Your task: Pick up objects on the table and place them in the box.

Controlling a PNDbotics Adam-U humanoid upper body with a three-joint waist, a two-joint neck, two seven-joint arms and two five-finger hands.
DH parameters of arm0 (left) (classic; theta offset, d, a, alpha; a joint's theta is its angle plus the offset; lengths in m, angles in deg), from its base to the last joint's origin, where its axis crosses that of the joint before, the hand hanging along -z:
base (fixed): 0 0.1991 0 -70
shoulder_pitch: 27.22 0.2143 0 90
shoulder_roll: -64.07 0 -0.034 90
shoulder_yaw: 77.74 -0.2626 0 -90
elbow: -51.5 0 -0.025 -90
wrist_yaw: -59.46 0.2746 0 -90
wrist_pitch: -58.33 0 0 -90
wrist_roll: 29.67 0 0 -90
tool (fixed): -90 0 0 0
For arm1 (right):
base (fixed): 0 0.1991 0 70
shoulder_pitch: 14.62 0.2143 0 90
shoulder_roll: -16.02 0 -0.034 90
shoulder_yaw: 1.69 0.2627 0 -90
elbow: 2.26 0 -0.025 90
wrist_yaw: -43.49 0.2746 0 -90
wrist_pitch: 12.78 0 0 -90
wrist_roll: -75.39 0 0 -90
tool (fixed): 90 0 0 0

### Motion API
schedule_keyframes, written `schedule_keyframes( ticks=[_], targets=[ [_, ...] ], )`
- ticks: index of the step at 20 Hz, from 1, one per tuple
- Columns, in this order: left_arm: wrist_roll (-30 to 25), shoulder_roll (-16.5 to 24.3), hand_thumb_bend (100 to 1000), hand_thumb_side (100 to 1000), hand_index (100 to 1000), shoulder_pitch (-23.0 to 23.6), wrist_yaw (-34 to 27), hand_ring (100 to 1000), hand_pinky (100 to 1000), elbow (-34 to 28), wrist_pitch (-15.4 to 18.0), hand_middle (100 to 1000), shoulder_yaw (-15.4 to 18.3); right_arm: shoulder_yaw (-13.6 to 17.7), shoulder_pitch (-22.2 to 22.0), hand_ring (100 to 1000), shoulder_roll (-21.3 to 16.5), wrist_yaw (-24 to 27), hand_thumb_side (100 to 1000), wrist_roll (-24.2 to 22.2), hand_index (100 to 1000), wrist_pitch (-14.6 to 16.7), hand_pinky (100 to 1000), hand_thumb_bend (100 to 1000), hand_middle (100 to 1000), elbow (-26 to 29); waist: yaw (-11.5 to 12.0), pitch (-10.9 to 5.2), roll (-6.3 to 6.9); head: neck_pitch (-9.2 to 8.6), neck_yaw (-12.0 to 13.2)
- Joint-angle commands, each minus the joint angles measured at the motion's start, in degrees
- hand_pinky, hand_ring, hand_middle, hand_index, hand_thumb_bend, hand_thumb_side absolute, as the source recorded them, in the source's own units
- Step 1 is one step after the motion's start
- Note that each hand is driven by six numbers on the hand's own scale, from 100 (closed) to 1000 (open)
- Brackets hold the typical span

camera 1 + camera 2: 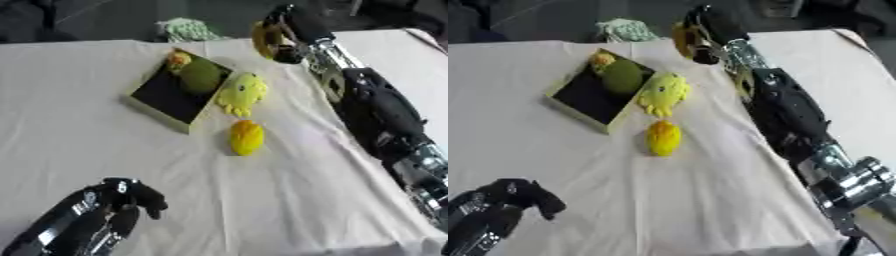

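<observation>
A: Yellow curved thing, banana-like (265, 36), sits in the black right hand (282, 31), fingers curled round it, arm stretched to the far end of the white cloth-covered table (289, 200).

B: Box?

A: Shallow pale-yellow cardboard box with dark inside (166, 97), below and to the left of that hand, well short of it. Round green plush and a separate small yellow-orange thing lie in its far corner.

B: So which step?

A: Looks like the carry. Banana-like thing is gripped and off the cloth as far as I can tell, not yet over the box. Next move, my guess: swing the hand back toward the robot and leftward, get above the dark bottom, then let the fingers go.

B: Anything in the path?

A: Yellow fluffy plush toy (241, 93) touches the box's right rim, off to the side of the line from hand to box, so not in the path. Green plush and the small thing fill the far corner, so aim at the bare near part.

B: Rest?

A: Small yellow-orange oval fruit (246, 137) on the cloth, nearer the robot than the fluffy toy, apart from the box. Pale green knitted lump (186, 29) at the far table edge, left of the right hand. Left hand (131, 197) idle at lower left, fingers curled, holding nothing.
</observation>
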Motion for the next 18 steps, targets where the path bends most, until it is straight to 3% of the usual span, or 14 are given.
schedule_keyframes(
  ticks=[1,8,18],
  targets=[
    [0.2,0.4,100,693,737,-0.1,-0.2,699,728,-1.2,0.2,528,0.5,-1.5,2.0,485,-0.8,3.1,100,-2.6,422,0.9,423,100,259,4.7,0.1,-1.05,0.04,-0.80,-0.3],
    [1.6,-0.1,100,670,736,-0.1,-0.5,697,727,-1.2,0.8,527,1.8,-5.0,3.5,495,3.2,3.8,100,-7.9,430,4.1,442,100,266,7.6,1.2,-0.91,0.40,-0.94,-1.1],
    [2.5,-0.9,100,650,733,-1.4,-2.1,688,720,-1.2,1.5,521,2.9,-6.0,4.2,506,8.4,-1.2,103,-9.3,445,6.5,465,100,281,3.3,3.5,-0.57,0.86,-0.96,-2.7]
  ],
)
